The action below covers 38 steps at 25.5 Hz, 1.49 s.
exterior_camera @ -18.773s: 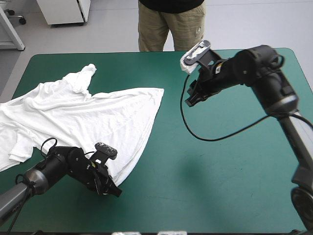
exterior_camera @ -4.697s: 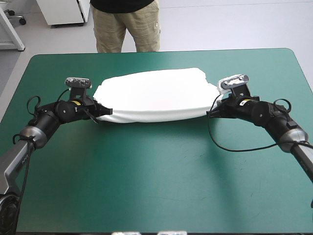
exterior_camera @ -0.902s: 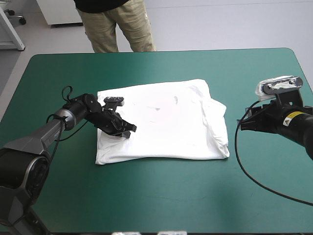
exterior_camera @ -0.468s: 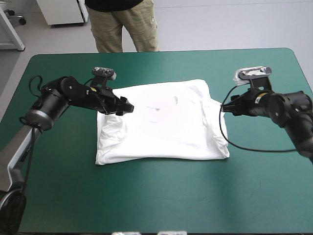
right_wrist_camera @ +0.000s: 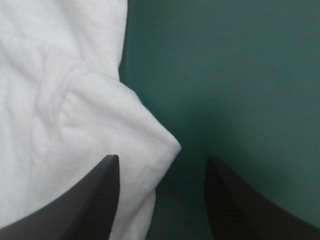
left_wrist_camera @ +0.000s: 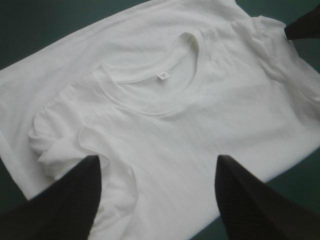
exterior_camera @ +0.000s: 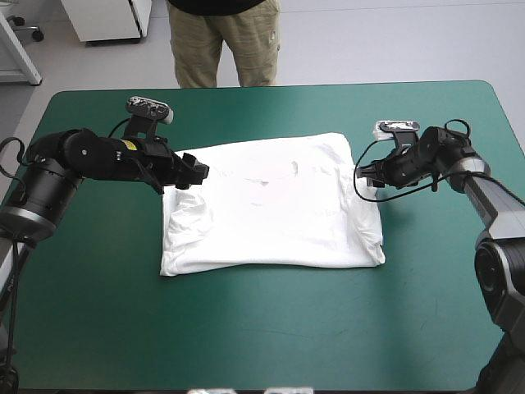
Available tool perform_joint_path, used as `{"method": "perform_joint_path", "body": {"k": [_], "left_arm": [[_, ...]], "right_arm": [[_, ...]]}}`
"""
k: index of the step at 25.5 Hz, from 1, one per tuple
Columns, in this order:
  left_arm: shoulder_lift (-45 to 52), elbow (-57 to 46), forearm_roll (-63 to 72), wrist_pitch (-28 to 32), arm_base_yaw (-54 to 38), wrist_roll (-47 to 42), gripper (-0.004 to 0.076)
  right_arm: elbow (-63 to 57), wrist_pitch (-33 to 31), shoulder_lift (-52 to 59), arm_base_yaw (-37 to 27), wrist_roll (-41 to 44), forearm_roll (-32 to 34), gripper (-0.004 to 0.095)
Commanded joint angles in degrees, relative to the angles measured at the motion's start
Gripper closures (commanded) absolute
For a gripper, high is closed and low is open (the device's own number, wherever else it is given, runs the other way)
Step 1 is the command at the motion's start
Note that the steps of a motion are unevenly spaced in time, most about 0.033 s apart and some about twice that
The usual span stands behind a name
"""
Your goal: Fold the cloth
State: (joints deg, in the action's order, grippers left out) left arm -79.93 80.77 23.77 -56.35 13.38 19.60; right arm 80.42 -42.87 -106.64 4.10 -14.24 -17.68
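The white T-shirt [exterior_camera: 275,205] lies flat in the middle of the table, folded into a rough rectangle. Its neck opening and label [left_wrist_camera: 163,76] face up, and a sleeve is bunched at its left side [exterior_camera: 187,215]. My left gripper [exterior_camera: 197,171] hovers open at the shirt's far left corner; in the left wrist view it [left_wrist_camera: 158,159] looks down over the collar. My right gripper [exterior_camera: 365,174] is open at the shirt's right edge, and a sleeve corner [right_wrist_camera: 150,142] lies between its fingers [right_wrist_camera: 162,159].
Bare teal-green cover [exterior_camera: 271,328] surrounds the shirt, widest toward the table's front edge. The right arm's finger [left_wrist_camera: 304,25] shows beyond the shirt's far sleeve in the left wrist view.
The left gripper has drawn back from over the shirt to its far left corner. The right arm has come in from the table's right side to the shirt's right edge. The shirt lies still.
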Motion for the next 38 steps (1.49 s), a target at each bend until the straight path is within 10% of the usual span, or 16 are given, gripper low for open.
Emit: {"method": "perform_joint_path", "body": {"k": [1, 13, 24, 38], "left_arm": [[2.1, 1.9, 0.5, 2.4, 0.2, -1.0, 0.0247], [2.2, 1.9, -0.5, 4.7, 0.2, -2.4, 0.0252], [3.0, 4.2, -0.7, 5.5, 0.2, -3.2, 0.0255], [4.5, 4.2, -6.4, -3.2, 0.2, -6.6, 0.0268]], "right_arm": [[2.1, 0.8, 1.0, -0.6, -1.1, -0.7, 0.0539], [2.1, 2.3, -1.0, -0.6, -3.5, -0.8, 0.0924], [5.6, 1.0, 8.5, 0.7, -9.3, -9.0, 0.0917], [6.7, 4.3, -4.4, 18.1, -6.7, -8.4, 0.0917]]}}
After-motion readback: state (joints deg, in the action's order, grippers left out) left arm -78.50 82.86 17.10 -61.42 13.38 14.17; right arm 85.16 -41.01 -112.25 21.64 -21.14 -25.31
